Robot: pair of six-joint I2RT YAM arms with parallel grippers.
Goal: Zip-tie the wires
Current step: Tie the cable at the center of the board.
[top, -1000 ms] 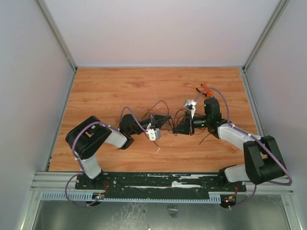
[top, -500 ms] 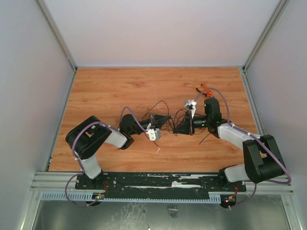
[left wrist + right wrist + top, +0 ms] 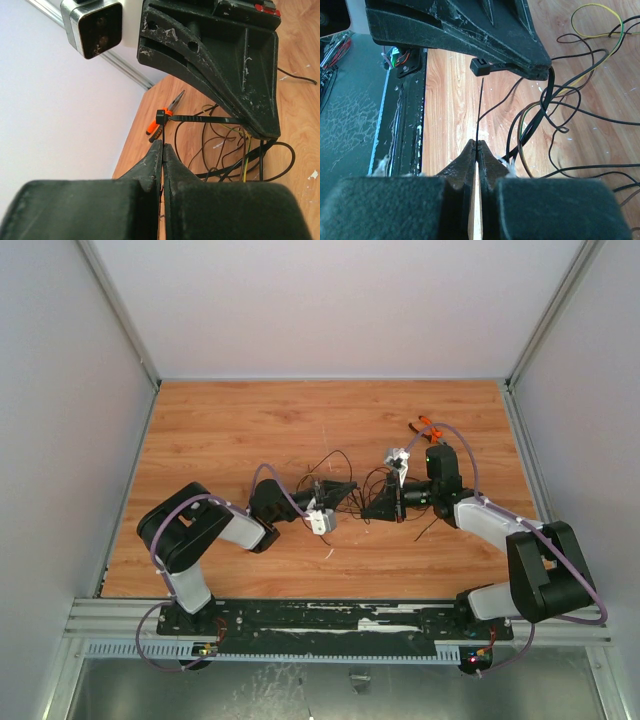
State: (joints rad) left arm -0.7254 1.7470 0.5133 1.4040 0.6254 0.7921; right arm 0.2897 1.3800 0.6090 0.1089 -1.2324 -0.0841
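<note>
The wires (image 3: 338,468) lie as loose dark loops on the wooden table between my two arms, and show in the left wrist view (image 3: 220,150) and the right wrist view (image 3: 570,95). A black zip tie, its head (image 3: 161,116) just above the table, spans between the grippers. My left gripper (image 3: 163,145) is shut on one thin stretch of its strap. My right gripper (image 3: 477,145) is shut on the other stretch, below the head (image 3: 480,66). From above, the left gripper (image 3: 351,485) and right gripper (image 3: 368,510) nearly meet over the wires. Whether the strap circles the wires I cannot tell.
Orange-handled pliers (image 3: 428,428) lie on the table behind the right arm, also visible as pliers (image 3: 151,131) past the zip tie head. Grey walls enclose the table on three sides. A black rail (image 3: 405,115) runs along the near edge.
</note>
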